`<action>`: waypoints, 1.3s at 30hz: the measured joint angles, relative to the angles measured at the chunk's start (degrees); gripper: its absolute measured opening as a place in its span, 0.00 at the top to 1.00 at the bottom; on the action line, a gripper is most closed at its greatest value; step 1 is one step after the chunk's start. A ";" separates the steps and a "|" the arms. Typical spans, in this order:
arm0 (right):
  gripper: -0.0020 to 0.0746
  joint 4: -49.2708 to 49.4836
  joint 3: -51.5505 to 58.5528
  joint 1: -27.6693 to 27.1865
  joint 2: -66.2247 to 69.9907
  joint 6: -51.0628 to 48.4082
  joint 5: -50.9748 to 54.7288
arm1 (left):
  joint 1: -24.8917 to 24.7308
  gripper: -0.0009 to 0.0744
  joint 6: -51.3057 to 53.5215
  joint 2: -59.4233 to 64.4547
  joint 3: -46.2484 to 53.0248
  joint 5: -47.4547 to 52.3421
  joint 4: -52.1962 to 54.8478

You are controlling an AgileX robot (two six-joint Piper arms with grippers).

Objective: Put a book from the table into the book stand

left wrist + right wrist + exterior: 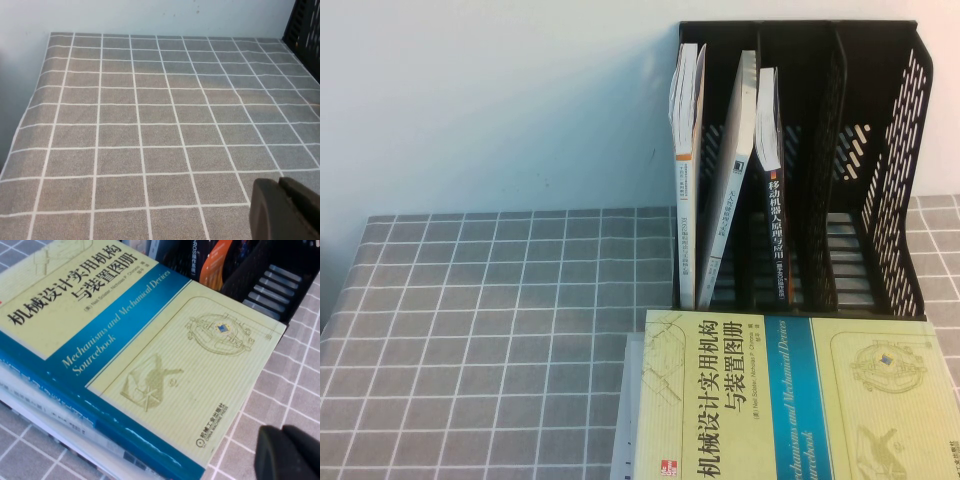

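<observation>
Since the book (pixel 772 215) seems already upright in the book stand (pixel 885 180), hold your left gripper (pixel 281 195) over the bare table (pixel 150 125) and your right gripper (pixel 282 442) beside the yellow-green book (pixel 150 340), both clear of it; I cannot tell how far either is open.

The yellow-green book (pixel 150 340) on the table has the Chinese title 机械设计实用机构与装置图册 and, on its blue band, "Mechanisms and Mechanical Devices Sourcebook". In the book stand (pixel 880 180), the dark spine of the book (pixel 772 215) shows 移动机器人原理与应用.

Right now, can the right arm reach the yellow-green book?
Probably yes: the right gripper hangs beside the yellow-green book, and nothing lies on its cover. The left gripper is over the table, off to the left.
</observation>
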 joint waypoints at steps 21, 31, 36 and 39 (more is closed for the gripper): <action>0.98 -5.80 21.70 -13.88 -19.66 4.31 -20.10 | 0.00 0.99 0.00 -0.10 -0.13 0.19 0.00; 0.98 -17.18 24.53 -12.26 -19.83 21.86 -18.77 | 0.08 0.99 0.00 -0.04 -0.13 0.33 0.00; 0.98 -18.14 24.53 -8.27 -19.83 22.73 -18.73 | 0.08 0.99 -0.52 -0.04 -0.13 0.33 0.00; 0.98 -17.34 24.53 -7.39 -19.83 22.85 -18.89 | 0.08 0.99 -0.52 -0.04 -0.13 0.33 0.00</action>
